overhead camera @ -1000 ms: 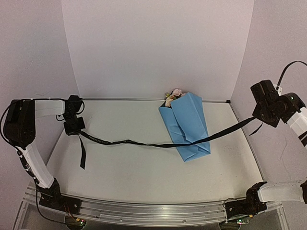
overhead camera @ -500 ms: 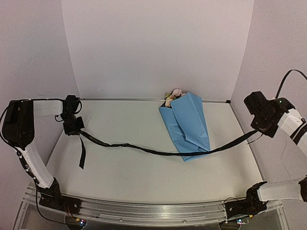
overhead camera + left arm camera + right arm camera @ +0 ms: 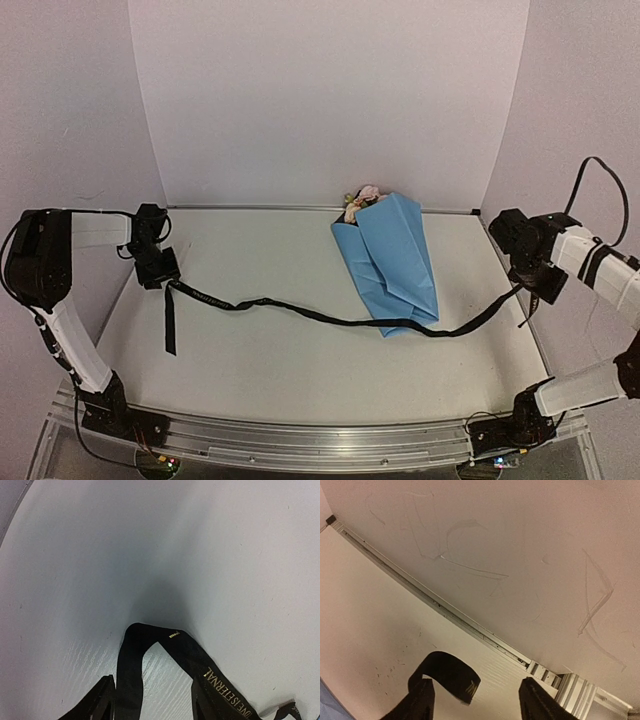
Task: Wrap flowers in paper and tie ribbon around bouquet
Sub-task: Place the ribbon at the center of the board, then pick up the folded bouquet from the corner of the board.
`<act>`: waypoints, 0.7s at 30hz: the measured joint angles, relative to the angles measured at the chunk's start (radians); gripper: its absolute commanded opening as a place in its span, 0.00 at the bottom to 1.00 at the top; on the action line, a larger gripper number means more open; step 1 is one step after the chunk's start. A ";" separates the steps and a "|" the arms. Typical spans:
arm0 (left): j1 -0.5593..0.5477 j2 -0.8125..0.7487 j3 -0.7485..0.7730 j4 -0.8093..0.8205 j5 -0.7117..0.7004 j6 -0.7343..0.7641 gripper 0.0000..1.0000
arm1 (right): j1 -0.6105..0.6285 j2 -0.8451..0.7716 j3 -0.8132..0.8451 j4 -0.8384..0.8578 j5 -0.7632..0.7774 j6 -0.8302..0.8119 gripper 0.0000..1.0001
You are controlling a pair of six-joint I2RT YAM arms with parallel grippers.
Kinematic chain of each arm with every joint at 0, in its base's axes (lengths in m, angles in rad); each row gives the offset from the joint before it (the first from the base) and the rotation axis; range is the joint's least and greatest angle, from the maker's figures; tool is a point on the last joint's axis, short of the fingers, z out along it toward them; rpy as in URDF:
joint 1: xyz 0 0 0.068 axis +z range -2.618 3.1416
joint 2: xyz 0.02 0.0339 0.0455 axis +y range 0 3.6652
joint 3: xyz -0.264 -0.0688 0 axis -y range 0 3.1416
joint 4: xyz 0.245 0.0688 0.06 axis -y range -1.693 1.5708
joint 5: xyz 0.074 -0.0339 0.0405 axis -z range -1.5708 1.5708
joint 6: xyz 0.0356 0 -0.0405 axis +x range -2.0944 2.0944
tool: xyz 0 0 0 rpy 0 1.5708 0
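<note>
From above, the bouquet lies back, right of centre, the ribbon slack along its near tip (running arm to arm). Left wrist: the left gripper is open, ribbon looped between its jaws. Right wrist: the right gripper is open, ribbon curled beside one jaw.

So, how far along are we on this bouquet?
Done: the paper is folded around the flowers. In hand: the ribbon lies slack past the wrap's near end, its ends at the left pincer and right pincer, both open. Left: banding and tying it; no knot shows yet.
</note>
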 measured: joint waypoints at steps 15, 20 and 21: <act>-0.043 -0.050 0.081 0.087 0.175 -0.019 0.71 | 0.017 0.002 0.036 0.238 -0.298 -0.283 0.98; -0.168 -0.038 0.103 0.191 0.255 -0.106 0.69 | 0.163 0.142 0.113 0.369 -0.423 -0.431 0.94; -0.198 -0.027 0.109 0.216 0.273 -0.126 0.68 | 0.195 0.182 0.139 0.387 -0.436 -0.457 0.93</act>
